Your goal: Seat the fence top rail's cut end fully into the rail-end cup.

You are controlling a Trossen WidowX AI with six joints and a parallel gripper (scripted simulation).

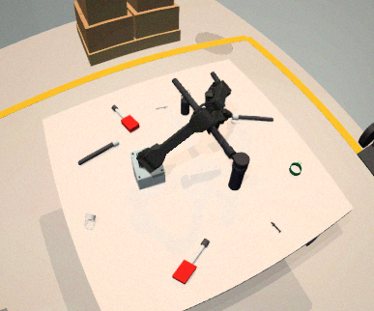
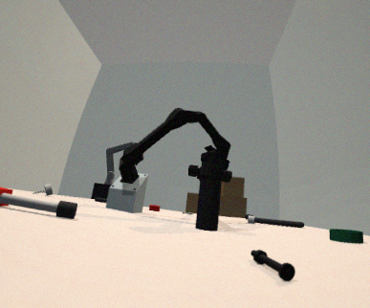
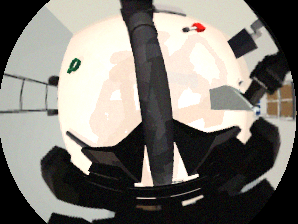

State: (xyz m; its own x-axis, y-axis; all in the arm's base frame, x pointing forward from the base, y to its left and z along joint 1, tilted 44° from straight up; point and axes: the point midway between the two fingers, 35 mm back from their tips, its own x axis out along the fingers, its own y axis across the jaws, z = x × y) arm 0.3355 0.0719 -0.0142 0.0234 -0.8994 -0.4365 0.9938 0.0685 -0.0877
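Observation:
The dark top rail [image 1: 223,142] [image 3: 149,83] runs level from the far left, past a short post with the loop cap [image 1: 185,107], down to the top of the big black post [image 1: 237,176] [image 2: 207,206]. My gripper [image 1: 210,124] [image 2: 213,157] [image 3: 156,121] is shut on the rail partway along, between the two posts. A band with side lugs [image 2: 193,170] sits high on the big post, near its cap. The rail's near end [image 1: 232,154] reaches the post top. I cannot tell how deep it sits in the cup.
The arm's grey base [image 1: 148,175] [image 2: 127,193] stands left of the post. Loose on the mat are two red-handled tools [image 1: 129,123] [image 1: 185,270], two dark rods [image 1: 98,153] [image 1: 255,118], a green ring [image 1: 295,168] [image 2: 346,235] and a bolt [image 1: 275,227] [image 2: 272,263]. Cardboard boxes [image 1: 125,24] stand at the back.

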